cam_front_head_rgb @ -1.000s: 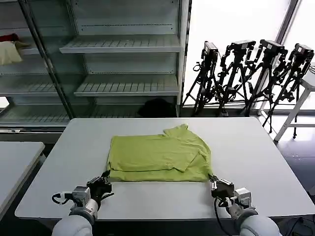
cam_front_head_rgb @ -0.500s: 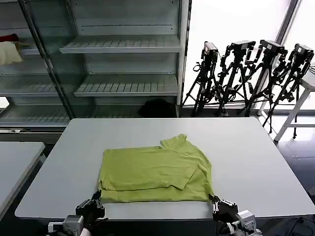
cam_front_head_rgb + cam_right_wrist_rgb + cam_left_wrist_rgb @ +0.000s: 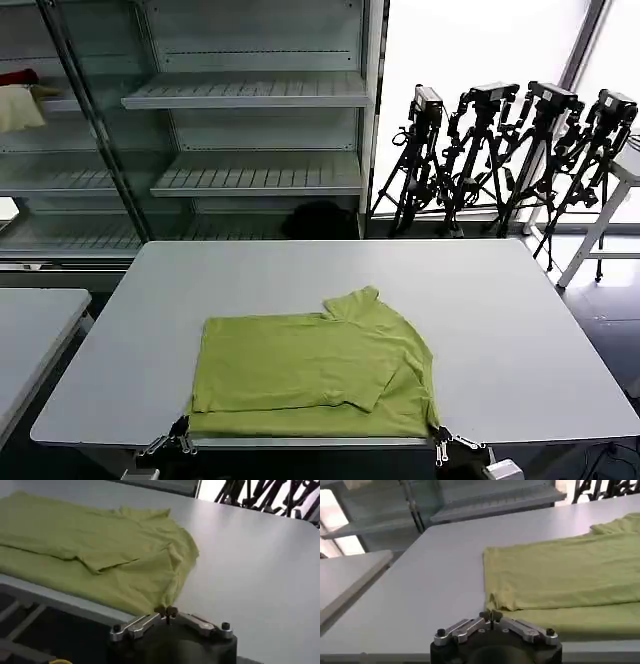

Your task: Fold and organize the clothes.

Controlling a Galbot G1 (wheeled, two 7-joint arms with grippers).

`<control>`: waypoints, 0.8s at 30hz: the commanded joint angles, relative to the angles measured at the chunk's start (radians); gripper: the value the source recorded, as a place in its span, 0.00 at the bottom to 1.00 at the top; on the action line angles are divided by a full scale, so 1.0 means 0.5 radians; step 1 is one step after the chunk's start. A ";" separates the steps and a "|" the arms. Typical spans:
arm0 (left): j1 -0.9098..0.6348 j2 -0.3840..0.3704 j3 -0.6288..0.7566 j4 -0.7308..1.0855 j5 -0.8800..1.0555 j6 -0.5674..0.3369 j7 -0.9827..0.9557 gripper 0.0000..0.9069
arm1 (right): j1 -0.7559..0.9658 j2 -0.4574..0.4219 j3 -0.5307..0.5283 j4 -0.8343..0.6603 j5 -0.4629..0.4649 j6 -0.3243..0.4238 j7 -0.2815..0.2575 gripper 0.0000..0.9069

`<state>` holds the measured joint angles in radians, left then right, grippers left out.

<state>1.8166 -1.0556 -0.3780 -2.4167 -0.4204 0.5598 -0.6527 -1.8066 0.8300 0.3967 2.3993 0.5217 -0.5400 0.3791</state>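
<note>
The lime-green shirt (image 3: 315, 362) lies folded flat on the white table (image 3: 500, 330), its front hem right at the table's front edge and its small collar (image 3: 352, 300) toward the back. My left gripper (image 3: 181, 437) is shut on the shirt's front left corner (image 3: 492, 602) at the table edge. My right gripper (image 3: 437, 437) is shut on the front right corner (image 3: 162, 606), also at the edge. A folded-over sleeve (image 3: 107, 560) lies across the shirt's body.
A second white table (image 3: 30, 330) stands to the left. Metal shelving (image 3: 250, 130) fills the back, with a cream and red cloth bundle (image 3: 20, 100) on a left shelf. Camera tripods (image 3: 510, 150) stand at the back right. The table's back and right parts are bare.
Both grippers have pulled back toward me, dragging the shirt across the table until its front hem reaches the front edge. The arms have dropped mostly below the view.
</note>
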 commanded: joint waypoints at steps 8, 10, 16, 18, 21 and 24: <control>0.085 -0.043 0.014 -0.019 0.040 0.032 -0.067 1.00 | -0.073 0.015 -0.024 0.056 -0.042 -0.013 0.087 1.00; 0.085 -0.036 0.013 -0.031 0.049 0.033 -0.066 1.00 | -0.082 0.016 -0.023 0.073 -0.041 -0.021 0.103 1.00; 0.100 -0.007 0.015 -0.170 0.102 0.035 -0.069 1.00 | -0.129 0.012 0.011 0.161 -0.026 -0.042 0.187 1.00; 0.113 0.001 0.017 -0.226 0.111 0.036 -0.073 1.00 | -0.148 0.010 0.040 0.207 -0.017 -0.051 0.217 1.00; 0.120 0.023 0.029 -0.360 0.130 0.037 -0.083 1.00 | -0.166 0.008 0.100 0.298 0.040 -0.076 0.268 1.00; 0.112 0.049 0.045 -0.403 0.136 0.038 -0.090 1.00 | -0.196 -0.012 0.138 0.368 0.045 -0.076 0.293 1.00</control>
<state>1.8651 -1.0482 -0.3628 -2.5012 -0.3691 0.5757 -0.6905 -1.8843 0.8255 0.4329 2.5114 0.5277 -0.5698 0.4853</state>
